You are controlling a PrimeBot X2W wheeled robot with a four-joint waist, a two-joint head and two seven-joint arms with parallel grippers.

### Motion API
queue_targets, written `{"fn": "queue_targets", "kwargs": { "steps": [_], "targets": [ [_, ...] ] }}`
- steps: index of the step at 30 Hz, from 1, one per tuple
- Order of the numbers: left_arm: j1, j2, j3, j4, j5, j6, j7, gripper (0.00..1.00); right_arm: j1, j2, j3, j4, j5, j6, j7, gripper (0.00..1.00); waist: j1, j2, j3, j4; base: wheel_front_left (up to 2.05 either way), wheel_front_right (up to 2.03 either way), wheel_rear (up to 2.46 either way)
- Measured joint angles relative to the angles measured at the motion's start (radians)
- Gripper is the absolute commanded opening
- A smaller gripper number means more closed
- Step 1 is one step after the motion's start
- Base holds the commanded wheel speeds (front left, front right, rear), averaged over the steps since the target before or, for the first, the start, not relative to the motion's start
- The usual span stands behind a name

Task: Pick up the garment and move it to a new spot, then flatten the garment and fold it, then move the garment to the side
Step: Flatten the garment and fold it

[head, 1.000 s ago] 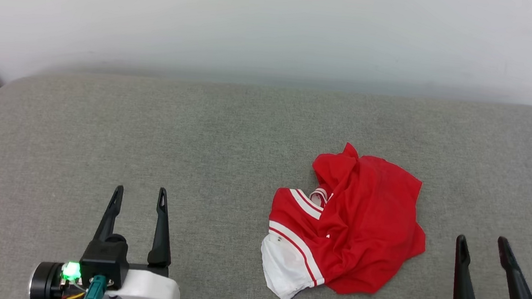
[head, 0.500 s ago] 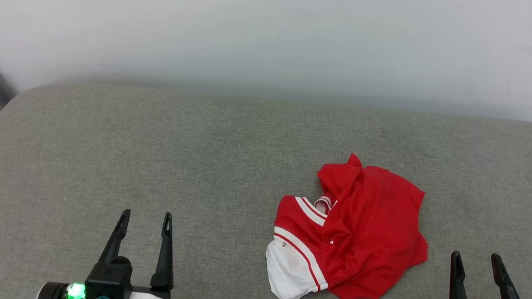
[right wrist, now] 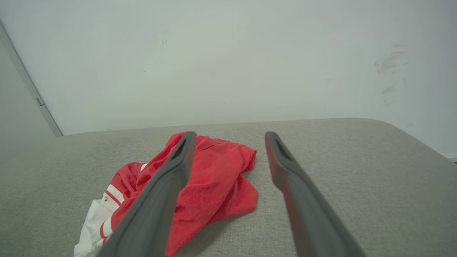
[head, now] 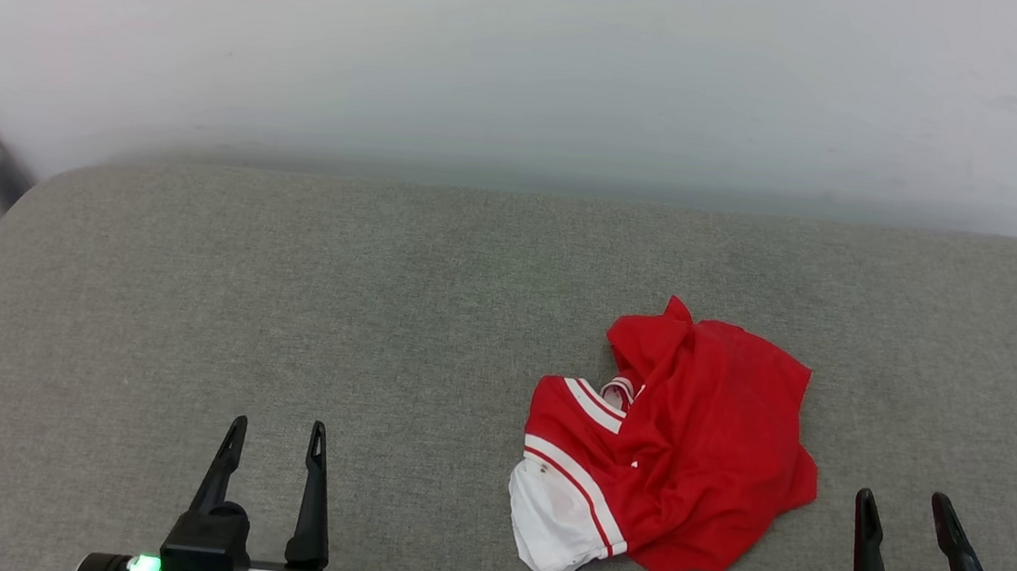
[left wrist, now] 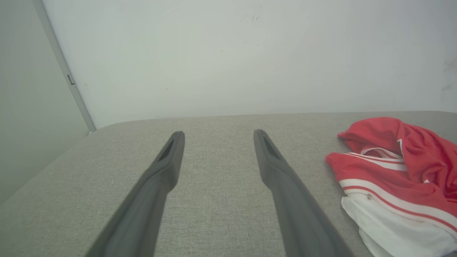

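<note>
Currently garment (head: 689, 443) crumpled on grey cushion (head: 283, 301); both hands spread, apart from it.

Head looks down; wrists low; share garment (head: 709, 435).

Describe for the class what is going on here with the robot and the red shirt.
Nothing is being handled yet. The garment, a red jersey with a white sleeve, lies crumpled on the grey padded surface. The left gripper and right gripper are open and empty, one on each side of it, neither touching it. Picking it up has not begun.
</note>
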Motion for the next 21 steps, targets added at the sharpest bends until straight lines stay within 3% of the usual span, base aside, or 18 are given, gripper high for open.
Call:
{"fn": "queue_targets", "kwargs": {
  "steps": [16, 21],
  "targets": [
    [0.0, -0.023, 0.028, 0.01, 0.024, -0.036, 0.0, 1.0, 0.0, 0.0, 0.001, -0.003, 0.0, 0.0, 0.0, 1.0, 0.0, 0.0, 0.005, 0.001, 0.0, 0.0, 0.0],
    [-0.069, -0.018, 0.03, 0.027, 0.036, -0.075, 0.0, 1.0, -0.001, 0.0, 0.003, -0.005, -0.002, 0.0, 0.0, 1.0, 0.0, 0.0, 0.01, 0.005, 0.0, 0.0, 0.0]
  ]
}}
